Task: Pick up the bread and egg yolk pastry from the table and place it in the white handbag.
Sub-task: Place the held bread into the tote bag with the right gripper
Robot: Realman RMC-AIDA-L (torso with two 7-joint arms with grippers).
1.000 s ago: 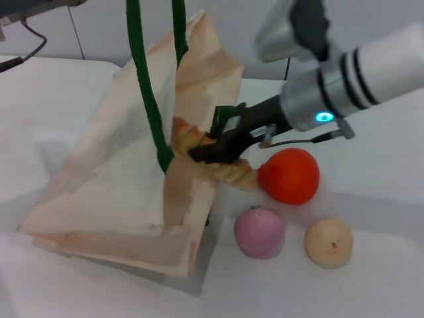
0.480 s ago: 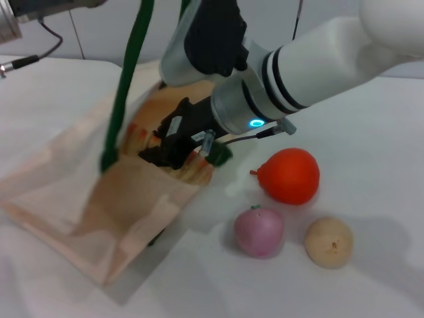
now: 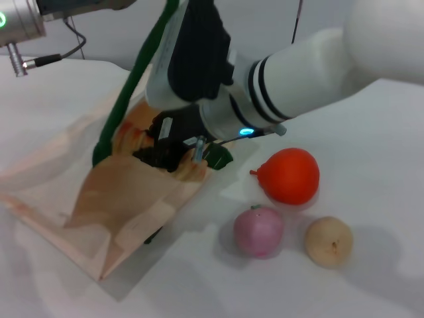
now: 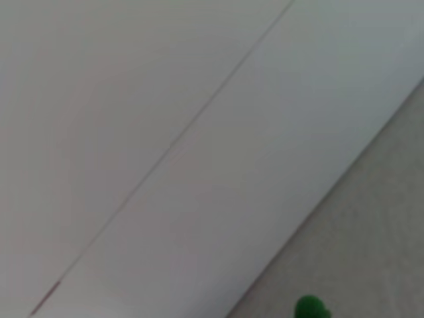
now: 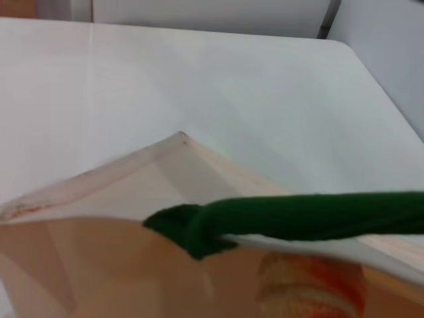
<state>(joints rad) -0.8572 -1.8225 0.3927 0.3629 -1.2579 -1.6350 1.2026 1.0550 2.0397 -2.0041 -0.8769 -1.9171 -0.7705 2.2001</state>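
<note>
Cream fabric with dark green handles, that's the white handbag (image 3: 112,192), lying slumped on the worktop (image 3: 371,165) with its mouth propped open. The right end effector (image 3: 173,154) is right at that mouth, partly inside, and it looks clenched on the bread (image 3: 192,173); you can see the striped orange and cream end poking out just beside the black fingers, and the right wrist view shows the bread (image 5: 311,291) sitting just under the green handle (image 5: 285,217), inside the opening. The left end effector isn't really visible, only a bit of the left arm (image 3: 26,16) up beyond the handbag where the handle (image 3: 129,86) rises, so I can't tell whether it's open or closed, though I'd guess it's holding that handle up.

The egg yolk pastry (image 3: 328,242) sits on the worktop well away from the handbag, with the pink fruit (image 3: 259,230) between it and the bag, and the orange fruit (image 3: 289,175) close by too.

For this step I'd say: push the bread deeper past the rim before letting go, since a loaf released at the lip could slide back out of a tilted bag. Keep clear of the loose handle loop by the wrist so nothing snags when pulling out, and back out along the same line as the opening.
</note>
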